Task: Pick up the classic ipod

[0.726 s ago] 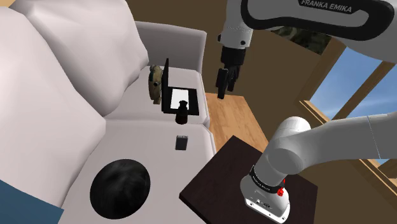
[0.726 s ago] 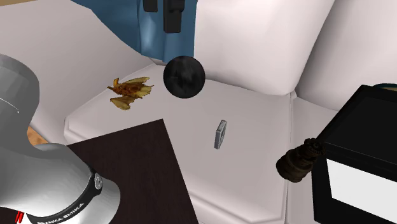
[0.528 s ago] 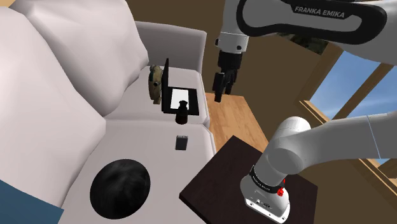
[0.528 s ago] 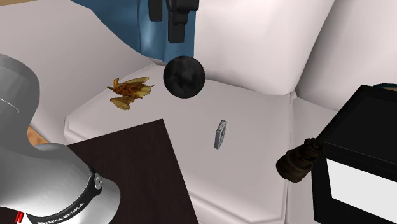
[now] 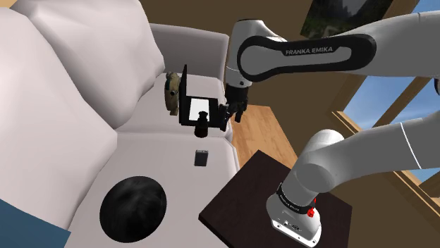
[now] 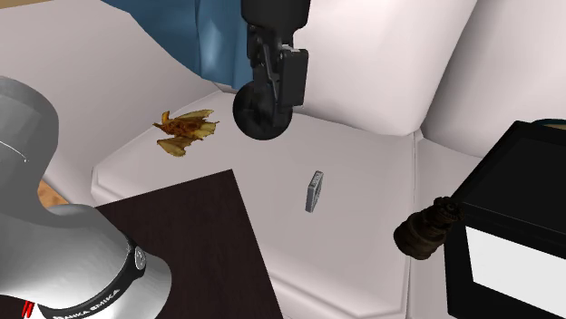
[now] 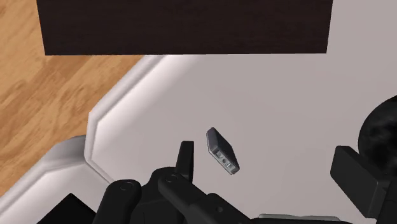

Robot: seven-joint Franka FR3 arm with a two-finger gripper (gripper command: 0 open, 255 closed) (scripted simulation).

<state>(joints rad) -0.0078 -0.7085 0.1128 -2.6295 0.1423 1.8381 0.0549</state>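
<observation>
Wrist view: gripper (image 7: 266, 153) fingers stand apart, touching nothing. I read that as pre-grasp, spread to straddle the classic ipod (image 7: 222, 151). The ipod sits on the pale sofa seat (image 7: 286, 95), closer to one finger than the other, so I'd centre first. It lies between the black ball (image 6: 262, 111) and a dark brown lump (image 6: 424, 228). Gripper is above the seat, not yet down. Ball is near, so I'd watch clearance.

Black ball (image 5: 132, 209), brown scrap (image 6: 184, 131) on pale sofa seat (image 6: 363, 172); black box (image 6: 519, 195) beside dark knobbly object (image 6: 426, 228)
</observation>
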